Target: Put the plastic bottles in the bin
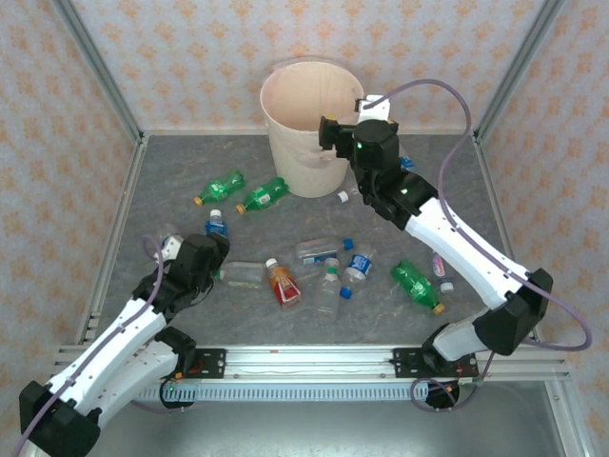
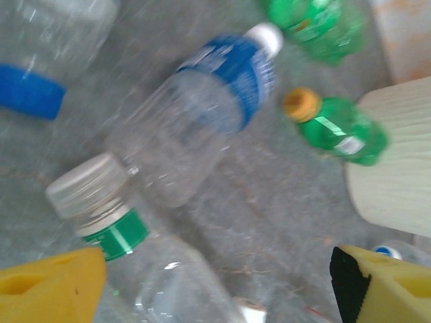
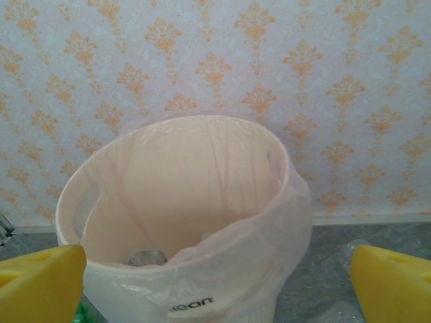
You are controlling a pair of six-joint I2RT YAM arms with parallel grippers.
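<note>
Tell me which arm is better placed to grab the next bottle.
Left. The left gripper, open, is still above a clear white-capped bottle; the right gripper sits open and empty at the bin.

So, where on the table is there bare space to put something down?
Bare mat lies in the far-left corner, between the left wall, the bin and the two green bottles. There is also a near strip between the red-orange bottle and the rail. The middle band, from the left gripper to the right green bottle, is crowded.
</note>
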